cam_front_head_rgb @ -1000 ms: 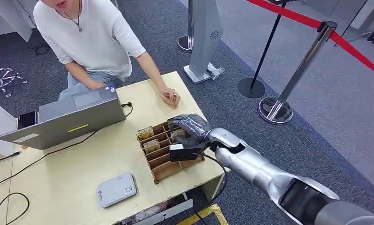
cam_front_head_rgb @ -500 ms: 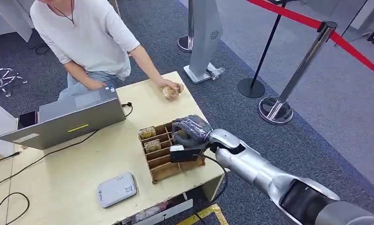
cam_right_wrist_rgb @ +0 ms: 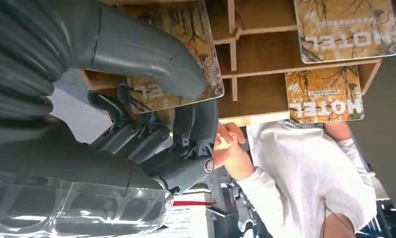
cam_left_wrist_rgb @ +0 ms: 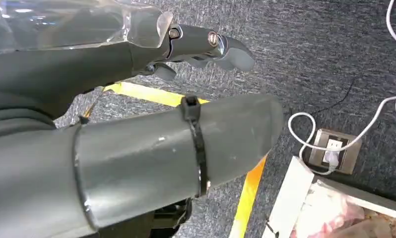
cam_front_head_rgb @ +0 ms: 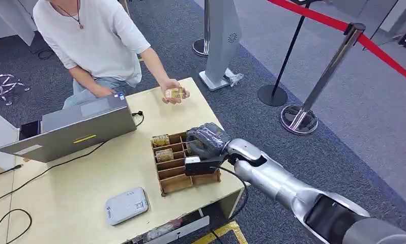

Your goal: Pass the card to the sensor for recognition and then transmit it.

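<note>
The right hand [cam_front_head_rgb: 203, 142] sits over the far-right part of a slotted wooden card rack [cam_front_head_rgb: 176, 178], its dark fingers [cam_right_wrist_rgb: 196, 129] and thick grey thumb pinching a glossy hotel card [cam_right_wrist_rgb: 186, 69] printed with a tan branch pattern; in the right wrist view the card's flat face lies between thumb and fingers, still low among the rack's thin plywood dividers. Two more cards of the same print stand in slots beyond the hand, toward the laptop side of the rack [cam_front_head_rgb: 163, 147].

The rack rests near the right edge of the pale wooden table [cam_front_head_rgb: 84, 188], so the hand's arm side hangs over dark carpet. Beyond the fingertips the tabletop runs bare up to a person's hand [cam_front_head_rgb: 171, 94], which holds another card above the far edge. To the hand's left and nearer the robot lies the card sensor [cam_front_head_rgb: 126, 205], a flat rounded grey box, with bare tabletop between it and the rack. Further left, a grey laptop [cam_front_head_rgb: 74, 129] stands open, cables trailing from it.

The left hand [cam_left_wrist_rgb: 201, 47] hangs over carpet and yellow floor tape, fingers loosely extended around nothing.
</note>
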Controlling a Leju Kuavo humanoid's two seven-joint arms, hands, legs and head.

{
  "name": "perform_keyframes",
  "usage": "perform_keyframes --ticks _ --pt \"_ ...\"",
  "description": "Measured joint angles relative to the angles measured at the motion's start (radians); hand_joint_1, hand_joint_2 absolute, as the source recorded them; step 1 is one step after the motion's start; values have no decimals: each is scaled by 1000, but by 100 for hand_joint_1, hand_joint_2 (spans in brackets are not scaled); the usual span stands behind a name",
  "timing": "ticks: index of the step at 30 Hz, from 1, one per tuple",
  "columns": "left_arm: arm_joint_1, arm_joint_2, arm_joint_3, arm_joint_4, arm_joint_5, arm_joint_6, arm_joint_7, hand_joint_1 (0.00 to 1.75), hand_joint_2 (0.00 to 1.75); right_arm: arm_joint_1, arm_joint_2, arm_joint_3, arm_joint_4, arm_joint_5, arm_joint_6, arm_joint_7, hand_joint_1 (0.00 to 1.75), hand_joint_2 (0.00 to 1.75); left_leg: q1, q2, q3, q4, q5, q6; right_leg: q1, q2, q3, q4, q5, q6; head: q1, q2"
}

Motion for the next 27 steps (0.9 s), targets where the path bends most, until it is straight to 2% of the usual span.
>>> perform_keyframes --ticks 12,20,27 --pt "-1 0 0 0 -2 2 -6 0 0 6 -8 -10 -41 5 -61 -10 175 175 0 0 0 0 0 0 0 0 0 0 0 0 0 0" --pt "-1 0 0 0 6 11 -6 0 0 7 -6 -27 -96 42 -132 -29 175 175 0 0 -1 0 0 0 0 0 0 0 0 0 0 0" --pt "-1 -1 1 0 15 19 -6 0 0 0 17 -35 -132 91 -199 -37 175 175 0 0 -1 0 0 0 0 0 0 0 0 0 0 0"
